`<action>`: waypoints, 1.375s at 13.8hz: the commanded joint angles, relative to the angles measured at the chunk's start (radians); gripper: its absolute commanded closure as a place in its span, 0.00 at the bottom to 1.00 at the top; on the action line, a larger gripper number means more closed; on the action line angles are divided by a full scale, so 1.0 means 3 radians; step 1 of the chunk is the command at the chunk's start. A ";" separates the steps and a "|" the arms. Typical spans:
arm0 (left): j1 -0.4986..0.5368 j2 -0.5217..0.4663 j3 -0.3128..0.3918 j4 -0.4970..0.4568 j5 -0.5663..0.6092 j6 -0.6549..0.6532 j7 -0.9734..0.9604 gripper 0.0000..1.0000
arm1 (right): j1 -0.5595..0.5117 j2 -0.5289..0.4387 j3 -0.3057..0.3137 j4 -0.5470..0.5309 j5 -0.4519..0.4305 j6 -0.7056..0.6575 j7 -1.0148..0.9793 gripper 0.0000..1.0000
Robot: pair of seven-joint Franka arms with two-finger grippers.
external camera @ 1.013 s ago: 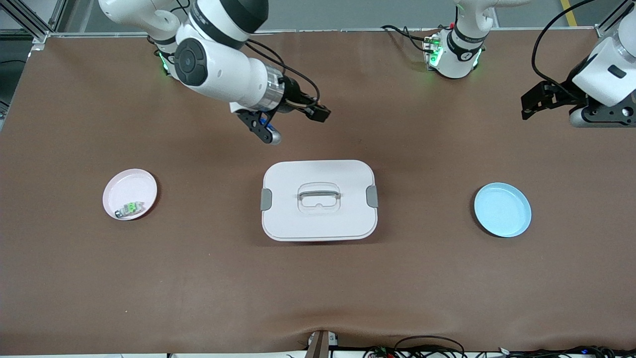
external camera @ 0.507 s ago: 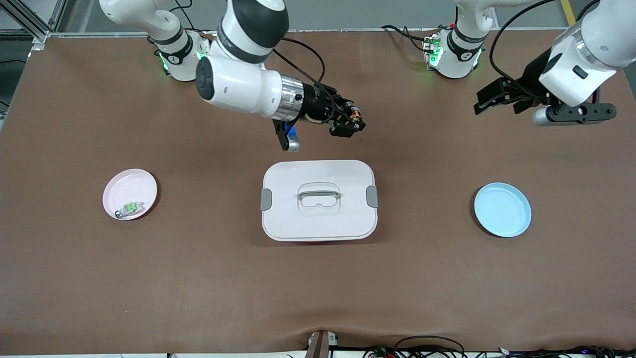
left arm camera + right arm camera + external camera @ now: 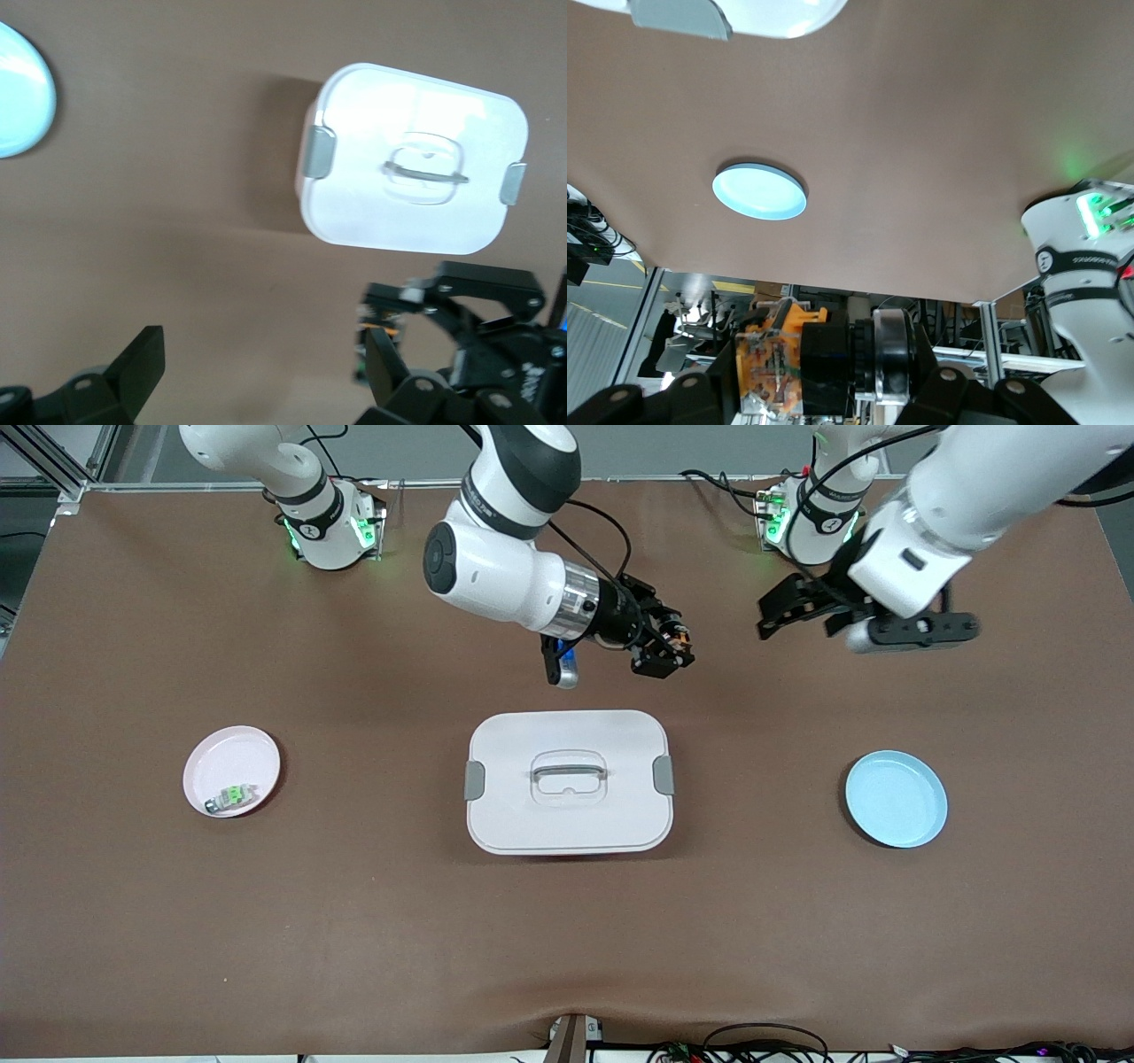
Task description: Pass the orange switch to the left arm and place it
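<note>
Counted — two arms (image 3: pixel 505 576) (image 3: pixel 930 522), two plates (image 3: pixel 232 771) (image 3: pixel 896 798), one box (image 3: pixel 569 781), two small components (image 3: pixel 678 634) (image 3: pixel 232 796).

pink plate (image 3: pixel 231 769) + grey-green component (image 3: pixel 230 797) | blue plate (image 3: pixel 896 798)

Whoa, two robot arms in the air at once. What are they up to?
The right gripper holds the orange switch between its parted fingers, in the air over bare table just past the white box. The left gripper hangs close by with its fingers open, facing it, looking ready to take the switch over. A blue plate sits toward the left arm's end of the table; a pink plate at the right arm's end holds a small grey-and-green part.
</note>
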State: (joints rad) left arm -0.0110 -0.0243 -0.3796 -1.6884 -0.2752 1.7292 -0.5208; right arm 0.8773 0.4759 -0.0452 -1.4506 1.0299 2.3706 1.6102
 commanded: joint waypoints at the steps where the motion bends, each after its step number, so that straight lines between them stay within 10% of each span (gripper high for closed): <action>1: 0.0037 -0.0139 -0.0074 -0.0435 -0.0268 0.0427 -0.0018 0.00 | 0.0072 0.0127 -0.0044 0.0203 0.0059 0.0054 0.0109 0.76; 19: 0.0026 -0.0395 -0.0258 -0.1351 -0.1296 0.1210 0.0493 0.10 | 0.0067 0.0122 -0.0054 0.0203 0.0024 0.0034 0.0078 0.75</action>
State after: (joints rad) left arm -0.0107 -0.1116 -0.4461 -2.0515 -0.6271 2.0512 -0.4046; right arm 0.8873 0.4999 -0.0502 -1.4180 1.0303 2.3838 1.6244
